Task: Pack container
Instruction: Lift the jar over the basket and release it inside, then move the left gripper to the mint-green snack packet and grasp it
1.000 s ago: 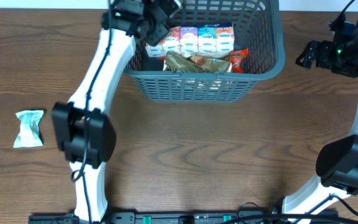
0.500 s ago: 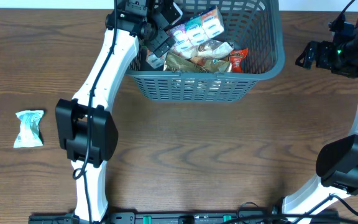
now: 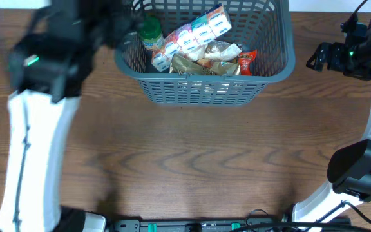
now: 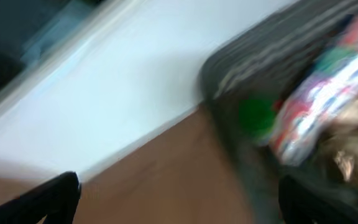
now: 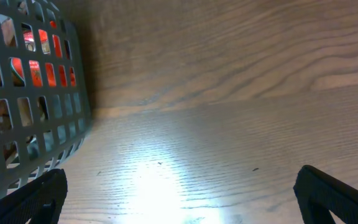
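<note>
The container (image 3: pixel 201 91), a dark grey lattice basket, stands at the top centre of the table. In it lie a strip of small cartons (image 3: pixel 195 35), a green-lidded jar (image 3: pixel 150 31), a brown bag (image 3: pixel 205 61) and a red packet (image 3: pixel 247 60). My left arm (image 3: pixel 50 51) is a motion blur at the basket's left. Its gripper (image 4: pixel 179 202) is open and empty over bare wood, with the container (image 4: pixel 247 62) to its right. My right gripper (image 3: pixel 315 58) hangs open and empty to the right of the basket, whose wall (image 5: pixel 30 93) fills the left of the right wrist view.
The wooden table (image 3: pixel 205 161) stretches in front of the basket. A white wall (image 4: pixel 135 74) meets the table's far edge in the left wrist view. The left arm's white link (image 3: pixel 24 148) covers the left part of the table.
The left gripper opened, let go of the green-lidded jar in the basket and swung out fast to the left. The arm now covers the teal packet seen earlier. The right arm has not moved.
</note>
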